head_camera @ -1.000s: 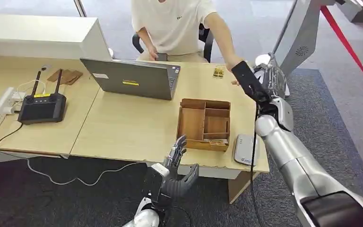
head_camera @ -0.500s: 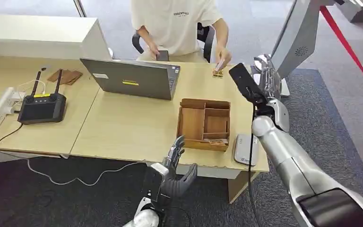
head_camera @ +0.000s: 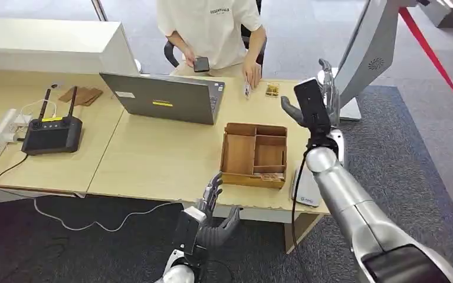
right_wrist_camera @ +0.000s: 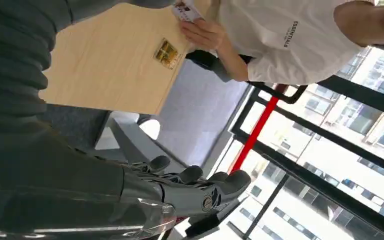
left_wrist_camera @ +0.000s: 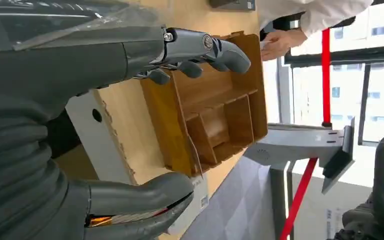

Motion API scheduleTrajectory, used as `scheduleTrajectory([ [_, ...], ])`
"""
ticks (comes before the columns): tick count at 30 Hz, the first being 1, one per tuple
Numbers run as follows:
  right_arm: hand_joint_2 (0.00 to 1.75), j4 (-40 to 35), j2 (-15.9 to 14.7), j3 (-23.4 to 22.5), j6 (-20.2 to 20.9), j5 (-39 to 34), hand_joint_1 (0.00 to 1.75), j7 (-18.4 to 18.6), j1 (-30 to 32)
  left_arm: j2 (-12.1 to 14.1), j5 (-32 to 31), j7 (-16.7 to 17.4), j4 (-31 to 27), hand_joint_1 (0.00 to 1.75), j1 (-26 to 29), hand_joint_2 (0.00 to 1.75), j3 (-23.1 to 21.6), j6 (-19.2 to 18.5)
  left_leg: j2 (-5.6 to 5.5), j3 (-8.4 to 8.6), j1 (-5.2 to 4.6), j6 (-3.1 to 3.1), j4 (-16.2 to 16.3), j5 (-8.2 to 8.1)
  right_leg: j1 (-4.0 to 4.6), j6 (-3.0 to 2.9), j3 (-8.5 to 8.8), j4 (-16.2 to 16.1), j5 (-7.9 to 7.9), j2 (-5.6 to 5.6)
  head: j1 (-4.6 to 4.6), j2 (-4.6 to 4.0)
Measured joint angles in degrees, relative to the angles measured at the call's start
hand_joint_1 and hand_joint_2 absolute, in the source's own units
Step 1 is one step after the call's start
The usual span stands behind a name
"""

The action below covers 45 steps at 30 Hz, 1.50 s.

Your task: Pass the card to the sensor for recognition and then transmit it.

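A person across the table holds the small white card [head_camera: 247,89] in one hand [head_camera: 251,74], just above the tabletop; in the right wrist view the card [right_wrist_camera: 185,10] sits at that hand's [right_wrist_camera: 205,33] fingertips. My right hand [head_camera: 317,99] is raised over the table's far right corner, fingers apart, holding nothing. The grey flat sensor [head_camera: 304,187] lies at the table's front right edge, partly hidden by my right forearm. My left hand [head_camera: 213,211] hovers open below the table's front edge, empty, with thumb [left_wrist_camera: 140,200] and fingers [left_wrist_camera: 205,47] spread.
A wooden compartment tray [head_camera: 255,154] sits beside the sensor. A laptop [head_camera: 164,97] stands mid-table, a black controller [head_camera: 53,133] with cables at the left. A small yellow item [head_camera: 272,89] lies near the person's hand. A grey stand [head_camera: 370,47] rises at the right.
The person's arm, stretched out to my right hand a second ago, has drawn back toward their body with the card. My right hand has swung slightly left. My left hand has dropped a little.
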Motion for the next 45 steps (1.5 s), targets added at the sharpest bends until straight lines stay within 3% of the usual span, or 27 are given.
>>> scheduleTrajectory([
  [3,1.75,-3.1,0.0,0.0,-0.2,-3.0,0.00,-1.1,1.7,0.2,-0.2,0.2,-0.2,0.00,0.3,1.75,0.1,1.0,0.00,0.04,0.01,0.00,0.0,0.00,0.01,0.00,0.04,0.0,0.00,0.00,0.00,0.00],
  [4,0.00,-5.7,-0.1,0.0,-0.2,-5.4,0.00,-1.9,3.7,0.4,-0.2,0.4,-0.5,0.00,0.5,1.75,0.1,1.9,0.00,0.07,0.03,0.00,0.0,0.00,0.03,0.00,0.08,0.0,-0.01,0.00,0.04,0.00],
  [7,0.00,-11.9,-0.1,0.2,1.1,-13.6,0.00,-4.1,10.0,1.0,-0.2,0.9,-1.4,0.00,1.2,1.75,0.3,4.3,-0.01,0.06,0.02,0.00,0.0,-0.01,0.03,-0.02,0.08,0.0,-0.03,0.00,0.02,0.00],
  [10,0.00,-16.2,-0.3,0.5,1.6,-16.3,0.00,-5.8,14.7,1.5,0.0,1.0,-2.1,0.00,1.8,1.75,0.3,5.1,-0.01,0.04,0.02,0.00,0.0,-0.01,0.02,-0.02,0.05,0.0,-0.03,0.00,0.02,0.00],
  [11,1.75,-17.4,-0.3,0.6,1.6,-16.6,0.00,-5.9,15.6,1.6,0.0,1.0,-2.2,0.00,1.9,1.75,0.4,5.1,-0.01,0.04,0.02,0.00,0.0,-0.01,0.02,-0.02,0.04,0.0,-0.03,0.01,0.00,0.00],
  [22,1.75,-23.6,-1.1,1.0,3.1,-16.2,0.00,-5.7,22.4,2.1,0.2,0.9,-3.0,0.00,2.5,1.75,0.6,6.1,0.00,0.05,0.01,0.00,0.0,-0.01,0.02,-0.02,0.06,0.0,-0.02,0.01,0.02,0.00],
  [27,1.75,-24.9,-1.8,3.1,-0.1,1.3,0.00,0.3,23.8,2.1,0.2,0.8,-3.1,0.00,2.5,1.75,0.7,5.9,0.01,0.05,0.01,0.00,0.0,-0.01,0.02,-0.02,0.05,0.0,-0.03,0.01,0.02,0.00],
  [31,1.75,-24.9,-2.5,5.6,-2.2,28.4,0.00,10.1,24.2,2.0,0.3,0.2,-3.1,0.00,2.4,1.75,0.7,4.2,0.01,0.06,0.02,0.00,0.0,-0.01,0.02,-0.03,0.04,0.0,-0.03,0.01,0.02,0.00],
  [32,1.75,-24.8,-2.6,6.0,-2.1,32.7,0.00,10.8,24.6,2.0,0.4,0.2,-3.1,0.00,2.3,1.75,0.7,3.8,0.01,0.06,0.02,0.00,0.0,-0.01,0.03,-0.03,0.05,0.0,-0.03,0.01,0.02,0.00],
  [45,1.75,-22.4,-2.8,8.0,0.2,46.8,0.00,14.6,26.4,1.5,0.8,0.2,-2.9,0.00,1.8,1.75,0.7,2.3,0.02,0.06,0.01,0.00,0.0,-0.01,0.02,-0.02,0.05,0.0,-0.02,0.01,0.02,0.00],
])
